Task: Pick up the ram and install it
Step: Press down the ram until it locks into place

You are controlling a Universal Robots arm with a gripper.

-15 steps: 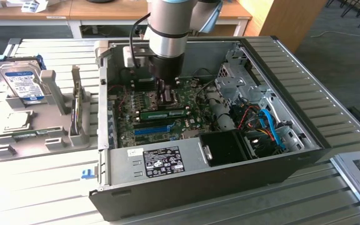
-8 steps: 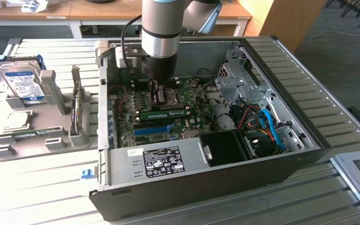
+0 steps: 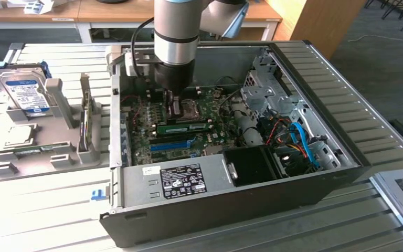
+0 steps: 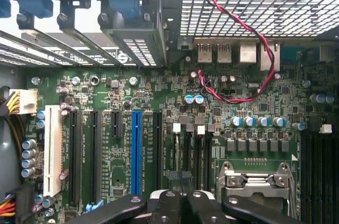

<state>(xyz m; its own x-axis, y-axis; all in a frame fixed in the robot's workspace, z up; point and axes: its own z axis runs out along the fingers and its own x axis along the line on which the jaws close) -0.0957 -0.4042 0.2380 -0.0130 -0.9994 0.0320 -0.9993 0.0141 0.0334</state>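
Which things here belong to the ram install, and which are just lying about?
Job: ram on the motherboard; gripper, fingers shut, close by it; open computer case.
Lying about: hard drive; processor chip; grey rack holding them.

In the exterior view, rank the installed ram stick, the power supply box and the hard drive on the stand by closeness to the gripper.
1. Ram stick, on the motherboard just below the gripper.
2. Power supply box, at the case's near wall.
3. Hard drive, outside the case, far on the exterior view's left.

The ram (image 3: pixel 185 127) is a long, narrow green stick with a white sticker, lying crosswise on the motherboard near the frame's middle, on its long edge.
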